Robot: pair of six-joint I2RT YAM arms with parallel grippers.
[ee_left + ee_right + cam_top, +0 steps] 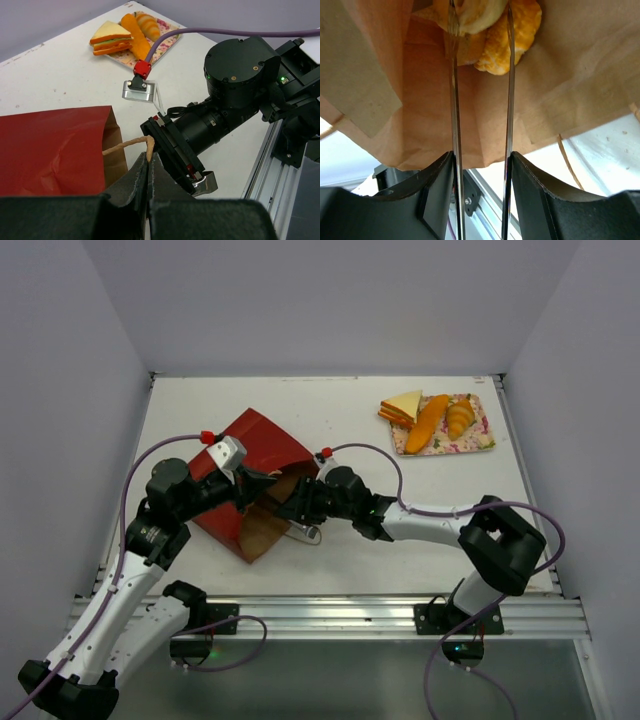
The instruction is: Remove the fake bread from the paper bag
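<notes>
The paper bag (255, 440) is found lying on the left half of the table (350, 430). Its loop handle (125, 145) is pinched by the left gripper (149, 159). Inside the bag, the fake bread (520, 45) is being reached for by the right gripper (481, 10).

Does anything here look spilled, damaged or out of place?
Nothing stands out. The paper bag lies on its side, one handle pinched by the left gripper; the right gripper reaches inside toward the fake bread.
</notes>
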